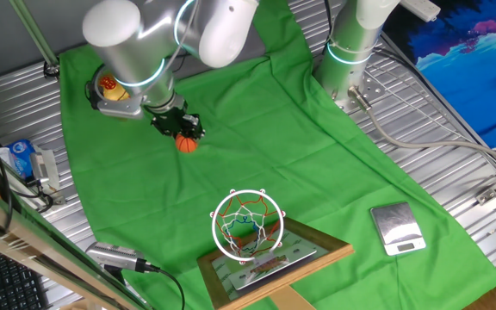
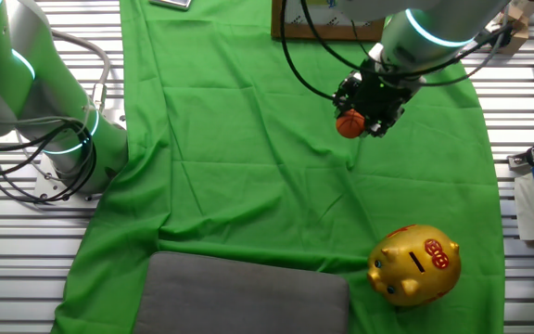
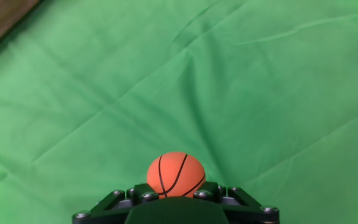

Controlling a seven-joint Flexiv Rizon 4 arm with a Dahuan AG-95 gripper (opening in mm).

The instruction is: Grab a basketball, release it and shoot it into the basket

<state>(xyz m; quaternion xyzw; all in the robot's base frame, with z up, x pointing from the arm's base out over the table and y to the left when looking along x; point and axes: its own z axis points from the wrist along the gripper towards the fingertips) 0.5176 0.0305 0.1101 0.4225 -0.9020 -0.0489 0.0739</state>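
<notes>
The tiny orange basketball [image 1: 186,144] with dark seam lines sits between my black fingers. It also shows in the other fixed view [image 2: 349,124] and the hand view [image 3: 175,175]. My gripper [image 1: 181,131] is shut on it and holds it well above the green cloth [image 1: 257,129], at the far left part of the cloth. The gripper also shows in the other fixed view [image 2: 364,107]. The basket [image 1: 246,225], a white ring with a red, white and blue net on a wooden-framed backboard [image 1: 269,263], stands at the near edge, well apart from the ball.
A gold-and-red piggy bank [image 1: 114,91] sits behind my arm, also in the other fixed view [image 2: 413,264]. A silver square scale [image 1: 396,228] lies right of the basket. A second arm's base [image 1: 349,60] stands at the back. A grey pad [image 2: 248,295] lies on the cloth.
</notes>
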